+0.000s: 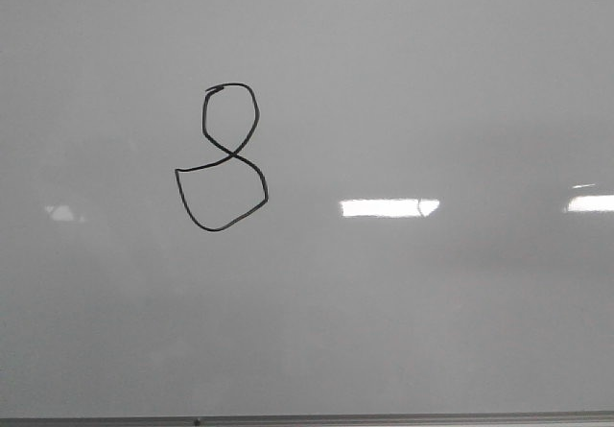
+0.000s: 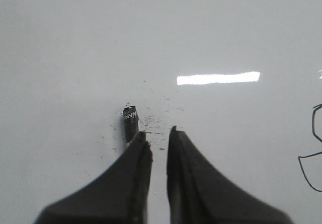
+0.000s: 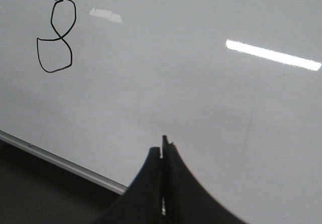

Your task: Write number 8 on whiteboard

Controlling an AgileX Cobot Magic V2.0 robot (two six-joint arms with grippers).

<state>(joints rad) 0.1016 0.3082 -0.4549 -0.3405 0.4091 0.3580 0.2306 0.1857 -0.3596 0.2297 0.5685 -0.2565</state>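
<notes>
A black hand-drawn number 8 (image 1: 230, 155) stands left of centre on the glossy whiteboard (image 1: 432, 82), with a small upper loop and a larger angular lower one. The right wrist view shows the number 8 (image 3: 59, 36) far from my right gripper (image 3: 162, 146), which is shut with nothing in it. My left gripper (image 2: 158, 132) is open by a narrow gap, empty, facing the whiteboard (image 2: 100, 43). A black marker (image 2: 131, 123) lies on the board just outside one of its fingers (image 2: 138, 148), partly hidden by it. Part of the number 8 (image 2: 313, 123) shows at the frame's edge.
Small black specks (image 2: 156, 118) are scattered on the board by the marker. The board's thin grey frame (image 1: 384, 417) runs along the near edge; beyond the frame (image 3: 60, 161) lies a dark surface (image 3: 40, 194). Bright light reflections (image 1: 389, 207) sit on the board.
</notes>
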